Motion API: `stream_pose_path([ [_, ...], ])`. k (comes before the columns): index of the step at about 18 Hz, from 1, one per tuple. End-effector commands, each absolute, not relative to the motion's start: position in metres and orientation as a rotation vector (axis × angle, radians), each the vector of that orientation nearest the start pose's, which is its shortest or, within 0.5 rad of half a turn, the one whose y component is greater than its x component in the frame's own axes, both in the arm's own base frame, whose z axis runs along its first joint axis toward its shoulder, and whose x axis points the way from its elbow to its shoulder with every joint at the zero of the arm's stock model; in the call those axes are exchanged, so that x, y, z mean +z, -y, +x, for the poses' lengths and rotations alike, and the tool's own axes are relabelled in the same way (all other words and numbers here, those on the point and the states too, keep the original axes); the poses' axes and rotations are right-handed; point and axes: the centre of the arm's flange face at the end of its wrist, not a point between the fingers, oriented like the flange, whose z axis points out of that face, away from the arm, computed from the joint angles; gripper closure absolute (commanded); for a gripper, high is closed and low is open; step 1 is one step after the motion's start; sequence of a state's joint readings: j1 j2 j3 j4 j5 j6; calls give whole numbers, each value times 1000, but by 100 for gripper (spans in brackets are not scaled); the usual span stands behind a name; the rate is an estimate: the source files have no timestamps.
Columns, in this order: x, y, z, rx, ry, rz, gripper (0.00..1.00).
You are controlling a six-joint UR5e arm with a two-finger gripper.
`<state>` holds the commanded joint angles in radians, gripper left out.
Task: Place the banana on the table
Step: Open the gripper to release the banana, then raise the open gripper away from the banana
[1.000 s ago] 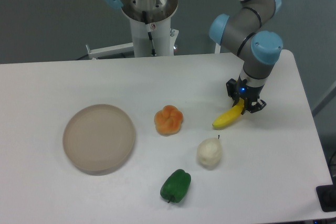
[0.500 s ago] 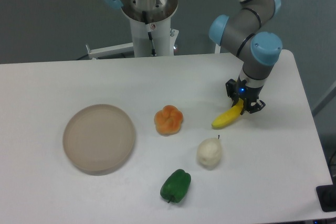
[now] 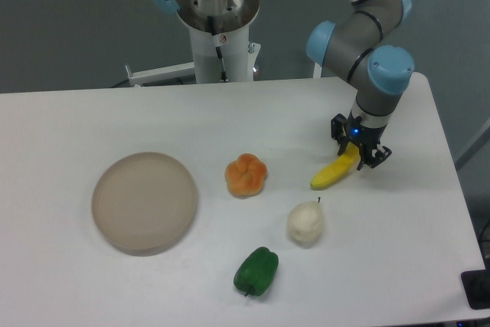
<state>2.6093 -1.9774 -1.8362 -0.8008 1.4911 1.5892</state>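
Note:
The yellow banana [image 3: 331,173] lies on the white table [image 3: 84,120], right of centre, its lower left end on the surface. My gripper [image 3: 357,154] points straight down over the banana's upper right end. Its black fingers [image 3: 337,128] stand on either side of that end and look shut on it. The fingertips are in plain view below the gripper body.
An orange fruit [image 3: 246,174] lies left of the banana. A pale cream pear [image 3: 305,223] lies just below it. A green pepper [image 3: 256,271] sits near the front edge. A round beige plate [image 3: 145,201] sits at the left. The table's right edge runs near the gripper.
The gripper and the banana's held end have stayed in place. Nothing else has moved.

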Motion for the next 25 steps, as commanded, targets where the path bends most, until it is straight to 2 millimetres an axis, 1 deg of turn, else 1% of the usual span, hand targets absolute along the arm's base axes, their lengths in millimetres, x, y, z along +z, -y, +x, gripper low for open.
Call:
stream_pose_path([
  [1,226,-427,-428,133,-837,-2912,4],
  [2,241,-437,-430,179,-844,-2896,0],
  [4,259,-448,-431,232,-844,-2877,0],
  [5,268,-457,-429,258,-861,-2864,0],
  [7,286,-470,-432,307,-829,-2851,0],
  [10,302,-492,-431,352,-771,-2840,0],
  [12,314,-502,-434,384,-755,-2829,0],
  [16,317,-516,-434,401,-721,-2832,0],
  [17,321,-522,-432,416,-717,-2832,0],
  [20,322,-546,-427,457,-658,-2863,0],
  [22,325,-553,-427,481,-625,-2873,0],
  [25,325,-555,-428,486,-624,-2875,0],
])
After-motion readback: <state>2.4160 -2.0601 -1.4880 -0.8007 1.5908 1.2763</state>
